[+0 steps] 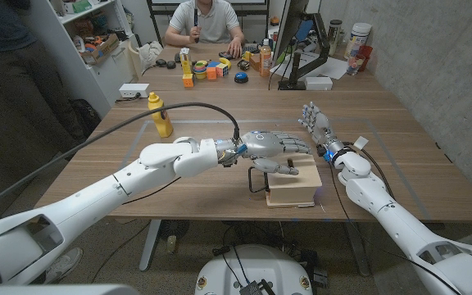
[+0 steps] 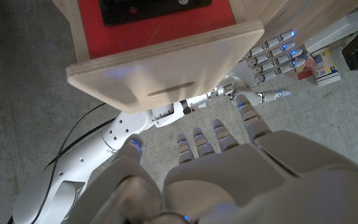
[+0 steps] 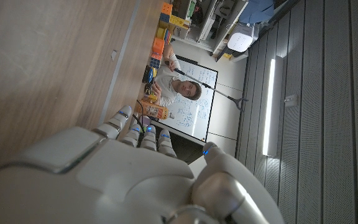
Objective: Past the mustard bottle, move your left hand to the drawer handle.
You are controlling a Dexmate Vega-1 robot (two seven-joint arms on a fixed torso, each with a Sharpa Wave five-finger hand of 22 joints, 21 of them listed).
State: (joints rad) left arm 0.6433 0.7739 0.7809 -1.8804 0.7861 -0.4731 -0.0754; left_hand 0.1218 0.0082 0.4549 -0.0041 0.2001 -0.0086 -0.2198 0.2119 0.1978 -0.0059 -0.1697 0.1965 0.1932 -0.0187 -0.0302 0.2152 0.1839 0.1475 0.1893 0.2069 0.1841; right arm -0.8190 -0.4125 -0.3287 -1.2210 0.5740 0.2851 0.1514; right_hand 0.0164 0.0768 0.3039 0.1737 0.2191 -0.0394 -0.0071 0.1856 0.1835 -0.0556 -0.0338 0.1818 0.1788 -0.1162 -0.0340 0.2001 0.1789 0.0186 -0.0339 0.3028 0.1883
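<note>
**Left hand over the drawer unit**

The mustard bottle [image 1: 161, 115] stands upright on the surface [image 1: 220, 188], behind the left forearm. The left hand [image 1: 273, 145], fingers extended and holding nothing, hovers above the wooden drawer unit [image 1: 293, 184], just over its dark handle [image 1: 258, 176]. The right hand [image 1: 318, 127] stands open beside the unit, fingers spread and pointing forward.

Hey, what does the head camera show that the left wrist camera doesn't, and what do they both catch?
Head view alone: the mustard bottle on the wooden table, the black drawer handle near the left hand's fingers, a person seated at the far end.

Left wrist view alone: the drawer box's pale face with a slot, and its red panel.

Both: the left hand, the right hand, the box.
</note>
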